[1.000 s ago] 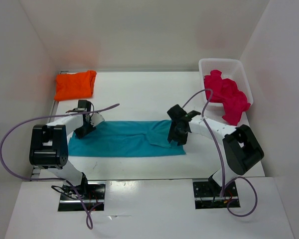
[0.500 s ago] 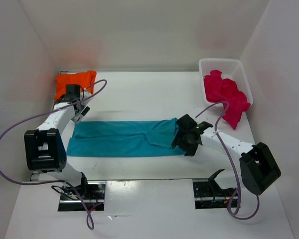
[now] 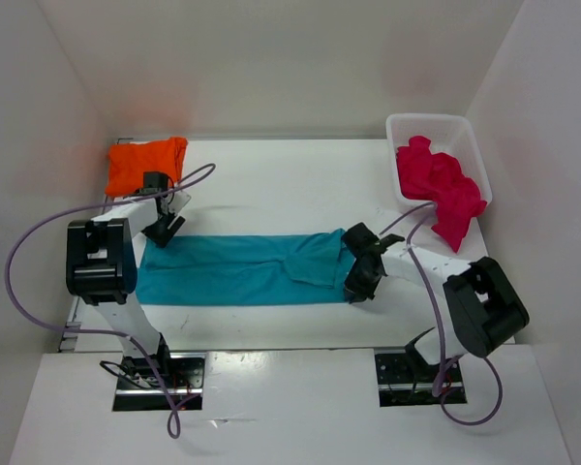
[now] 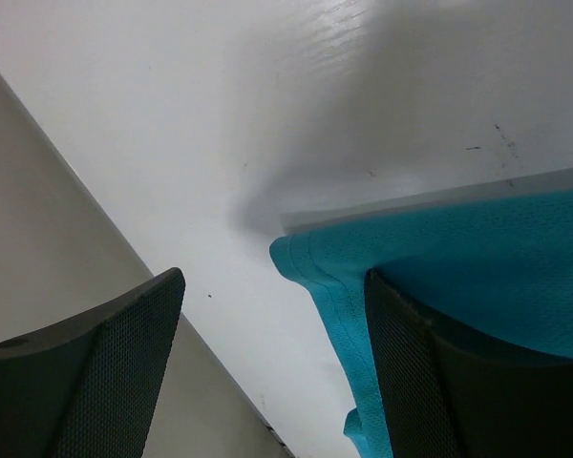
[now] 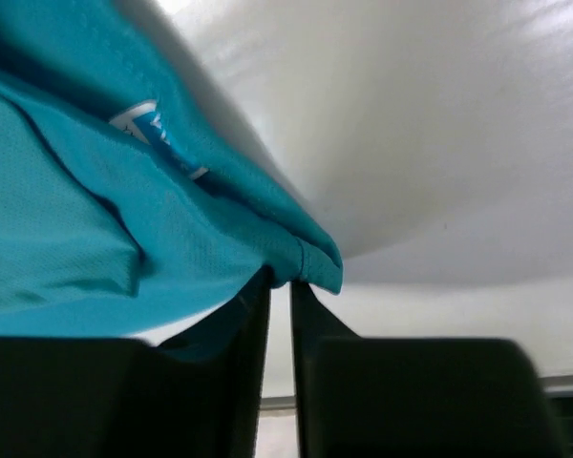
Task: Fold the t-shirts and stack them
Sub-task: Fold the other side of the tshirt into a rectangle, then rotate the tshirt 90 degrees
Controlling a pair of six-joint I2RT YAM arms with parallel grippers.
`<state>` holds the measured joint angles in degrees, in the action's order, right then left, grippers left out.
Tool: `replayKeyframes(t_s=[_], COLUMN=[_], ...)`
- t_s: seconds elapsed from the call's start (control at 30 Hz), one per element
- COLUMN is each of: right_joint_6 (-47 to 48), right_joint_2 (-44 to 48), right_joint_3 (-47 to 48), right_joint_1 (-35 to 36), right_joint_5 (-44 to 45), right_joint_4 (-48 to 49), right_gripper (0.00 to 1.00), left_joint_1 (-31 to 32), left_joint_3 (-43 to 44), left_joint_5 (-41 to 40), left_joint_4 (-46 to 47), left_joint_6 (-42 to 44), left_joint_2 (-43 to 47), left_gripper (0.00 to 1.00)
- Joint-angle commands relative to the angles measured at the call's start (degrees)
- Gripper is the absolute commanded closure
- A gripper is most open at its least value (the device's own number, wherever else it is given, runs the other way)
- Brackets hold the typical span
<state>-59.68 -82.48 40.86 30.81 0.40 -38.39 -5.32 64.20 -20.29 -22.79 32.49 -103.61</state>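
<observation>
Left end effector (image 4: 272,286) spread wide over teal t-shirt (image 3: 242,266) corner; right end effector (image 5: 280,286) pinching opposite hem.

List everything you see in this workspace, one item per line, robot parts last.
teal t-shirt: one, teal blue, laid out as a long strip across the middle of the table
orange t-shirt: one, bright orange, folded, far left corner
pink-red t-shirt: one, pink-red, crumpled in the basket and spilling over its near rim
basket: one, white, far right corner
table: one, white, walled on three sides
cables: two, purple, one looping along each arm
left gripper: black, open at the strip's left end
right gripper: black, pinching the strip's right edge
</observation>
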Motion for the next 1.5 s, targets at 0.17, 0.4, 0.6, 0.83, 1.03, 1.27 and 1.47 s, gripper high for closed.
replayKeyframes(t_s=[0.17, 0.4, 0.6, 0.83, 1.03, 1.27, 1.47], right_joint_6=[8.34, 21.42, 28.38, 36.91, 37.44, 34.75, 19.36], right_joint_2=[-9.71, -27.01, -46.61, -67.44, -58.17, -27.25, -15.96], right_joint_3=[7.73, 33.87, 64.34, 112.01, 108.33, 68.88, 45.46], right_joint_1=[-7.33, -11.74, -14.02, -12.71, -10.68, 0.73, 13.28], right_joint_5=[4.07, 10.92, 17.15, 28.85, 32.99, 27.74, 13.09], right_joint_4=[5.34, 3.68, -0.53, -18.09, -20.93, -8.12, 0.59], right_gripper=[1.00, 1.00, 1.00, 0.22, 0.09, 0.01, 0.23], left_joint_1=[-3.10, -7.24, -7.77, -5.06, -2.51, 0.31, -4.25], left_joint_3=[-2.86, -2.86, -1.63, -1.01, 0.21, -3.30, -2.34], left_joint_5=[-0.80, 0.52, 2.62, 5.60, 14.12, 17.12, 24.32], left_joint_4=[-0.06, -4.10, -9.11, -12.89, -15.88, -13.52, -11.14], left_joint_6=[-2.69, -3.93, -3.93, -4.71, -7.62, -8.76, -16.57], left_joint_2=[3.58, 7.02, 8.86, 10.10, 10.10, 10.80, 10.27], left_gripper=[0.17, 0.16, 0.16, 0.15, 0.13, 0.12, 0.11])
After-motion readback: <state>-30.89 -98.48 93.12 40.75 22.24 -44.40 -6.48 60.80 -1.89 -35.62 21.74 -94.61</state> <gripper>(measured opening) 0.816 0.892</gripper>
